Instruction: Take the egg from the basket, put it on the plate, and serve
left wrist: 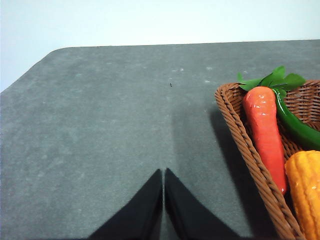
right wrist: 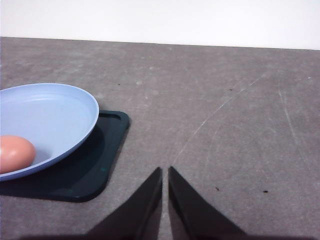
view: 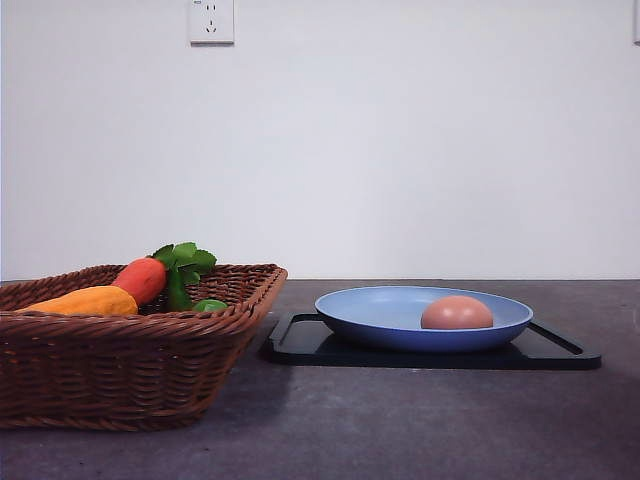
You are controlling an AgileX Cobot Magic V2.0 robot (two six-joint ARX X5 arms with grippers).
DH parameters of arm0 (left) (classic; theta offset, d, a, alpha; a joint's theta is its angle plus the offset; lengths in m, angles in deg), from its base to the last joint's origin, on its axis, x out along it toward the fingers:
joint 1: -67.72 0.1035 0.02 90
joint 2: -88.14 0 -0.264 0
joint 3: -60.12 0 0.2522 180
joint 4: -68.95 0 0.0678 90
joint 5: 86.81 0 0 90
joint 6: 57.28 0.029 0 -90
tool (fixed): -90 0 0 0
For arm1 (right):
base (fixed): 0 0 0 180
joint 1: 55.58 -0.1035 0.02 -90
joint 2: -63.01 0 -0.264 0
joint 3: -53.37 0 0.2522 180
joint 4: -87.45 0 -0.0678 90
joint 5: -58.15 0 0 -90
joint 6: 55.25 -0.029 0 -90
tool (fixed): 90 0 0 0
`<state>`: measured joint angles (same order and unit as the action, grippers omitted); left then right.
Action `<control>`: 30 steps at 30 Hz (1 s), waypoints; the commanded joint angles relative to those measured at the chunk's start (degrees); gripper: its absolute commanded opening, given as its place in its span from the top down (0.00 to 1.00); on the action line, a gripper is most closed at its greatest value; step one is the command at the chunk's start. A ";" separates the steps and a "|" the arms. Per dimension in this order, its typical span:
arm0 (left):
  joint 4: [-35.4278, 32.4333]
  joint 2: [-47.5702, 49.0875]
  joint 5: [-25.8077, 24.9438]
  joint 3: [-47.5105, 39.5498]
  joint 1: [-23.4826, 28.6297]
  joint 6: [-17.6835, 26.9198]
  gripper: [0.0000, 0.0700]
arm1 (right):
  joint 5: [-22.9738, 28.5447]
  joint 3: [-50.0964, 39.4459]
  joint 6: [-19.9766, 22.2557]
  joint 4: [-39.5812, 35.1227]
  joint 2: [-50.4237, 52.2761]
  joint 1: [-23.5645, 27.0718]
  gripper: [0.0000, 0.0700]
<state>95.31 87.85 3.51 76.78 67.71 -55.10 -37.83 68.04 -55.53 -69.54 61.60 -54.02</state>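
Resting in the plate (right wrist: 60, 107), the egg (right wrist: 15, 152) lies beside the right end effector (right wrist: 165, 172), pressed together, empty.

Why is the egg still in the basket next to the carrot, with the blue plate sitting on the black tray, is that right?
Not quite. The egg lies in the blue plate, not in the basket. The front view shows it. The carrot is in the basket, and the plate does sit on the black tray.

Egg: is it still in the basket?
No, the egg lies in the blue plate on the black tray, apart from the basket.
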 commanded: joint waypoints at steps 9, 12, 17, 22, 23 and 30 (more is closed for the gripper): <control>-0.59 0.13 0.20 0.04 0.11 0.11 1.00 | 0.04 -0.33 -0.35 -0.22 0.13 0.09 1.00; -0.59 0.13 0.20 0.04 0.11 0.11 1.00 | 0.04 -0.33 -0.35 -0.22 0.13 0.09 1.00; -0.59 0.13 0.20 0.04 0.11 0.11 1.00 | 0.05 -0.33 -0.35 -0.22 0.13 0.09 1.00; -0.59 0.13 0.20 0.04 0.11 0.11 1.00 | 0.05 -0.33 -0.35 -0.22 0.13 0.09 1.00; -0.59 0.13 0.20 0.04 0.11 0.11 1.00 | 0.04 -0.33 -0.33 -0.22 0.13 0.09 1.00; -0.59 0.13 0.20 0.04 0.11 0.11 1.00 | 0.04 -0.33 -0.33 -0.22 0.13 0.09 1.00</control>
<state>95.31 87.85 3.51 76.78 67.71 -55.11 -37.83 68.04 -55.53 -69.54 61.60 -54.02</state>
